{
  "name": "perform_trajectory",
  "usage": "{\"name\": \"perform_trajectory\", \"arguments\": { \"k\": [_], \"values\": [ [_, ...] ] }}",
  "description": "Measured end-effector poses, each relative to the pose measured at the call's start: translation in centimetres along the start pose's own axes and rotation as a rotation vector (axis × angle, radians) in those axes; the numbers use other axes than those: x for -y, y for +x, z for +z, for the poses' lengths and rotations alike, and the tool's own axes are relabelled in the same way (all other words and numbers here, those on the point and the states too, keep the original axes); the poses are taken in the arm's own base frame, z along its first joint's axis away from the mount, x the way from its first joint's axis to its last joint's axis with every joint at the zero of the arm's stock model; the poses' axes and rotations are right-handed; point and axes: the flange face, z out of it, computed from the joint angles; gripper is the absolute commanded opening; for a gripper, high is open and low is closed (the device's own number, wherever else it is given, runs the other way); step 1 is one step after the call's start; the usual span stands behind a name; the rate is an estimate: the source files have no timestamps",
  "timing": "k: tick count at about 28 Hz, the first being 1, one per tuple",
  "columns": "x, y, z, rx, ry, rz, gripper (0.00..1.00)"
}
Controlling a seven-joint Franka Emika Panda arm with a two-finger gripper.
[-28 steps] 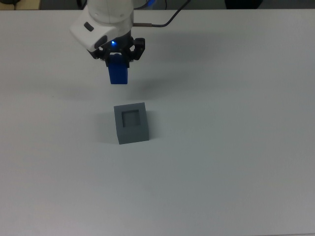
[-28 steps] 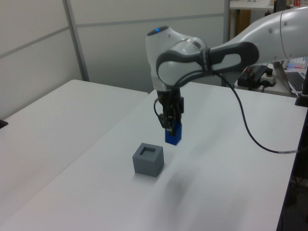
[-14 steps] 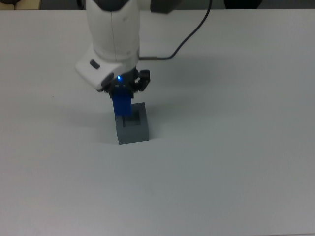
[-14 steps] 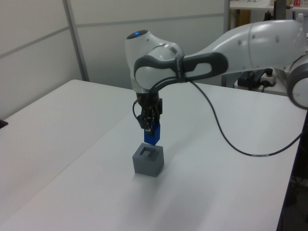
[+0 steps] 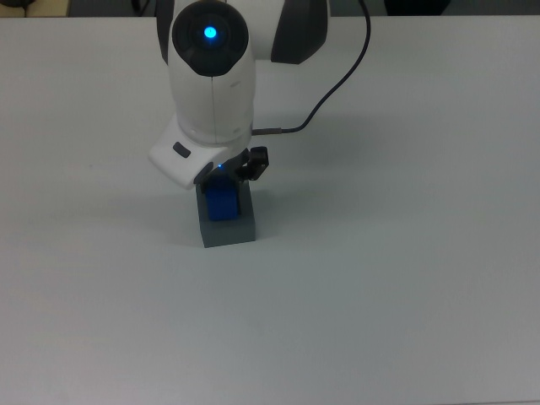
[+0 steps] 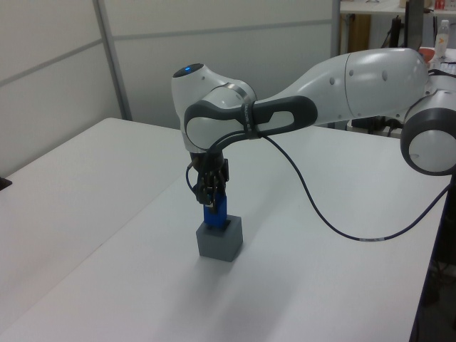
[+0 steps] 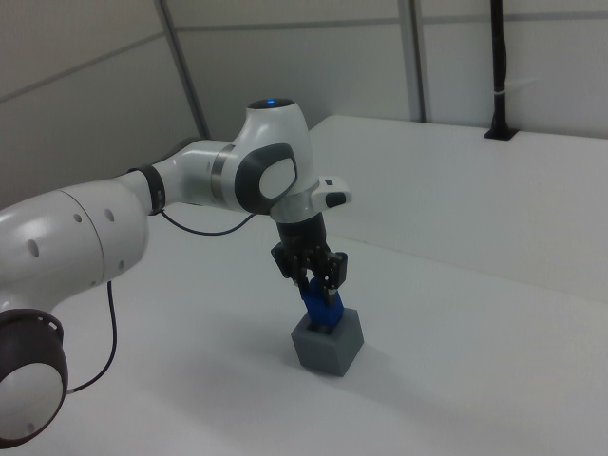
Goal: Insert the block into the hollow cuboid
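White table (image 5: pixel 405 278) all round; the jaws clamp the blue block (image 5: pixel 223 203) upright, its lower end just above the recess in the gray box (image 5: pixel 229 228), long axis straight down

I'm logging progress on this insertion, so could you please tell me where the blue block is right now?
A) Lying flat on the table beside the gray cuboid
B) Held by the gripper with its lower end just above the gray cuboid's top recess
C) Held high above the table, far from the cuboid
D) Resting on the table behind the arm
B: the gripper holds the blue block upright, its lower end just above the top opening of the gray cuboid.
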Motion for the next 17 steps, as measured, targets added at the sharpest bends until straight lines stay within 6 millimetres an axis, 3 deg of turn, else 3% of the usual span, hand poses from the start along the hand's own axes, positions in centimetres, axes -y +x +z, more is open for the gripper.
{"name": "perform_trajectory", "arguments": {
  "k": [17],
  "values": [
    [0.82,-0.56,0.31,0.052,-0.016,-0.030,0.37]
  ]
}}
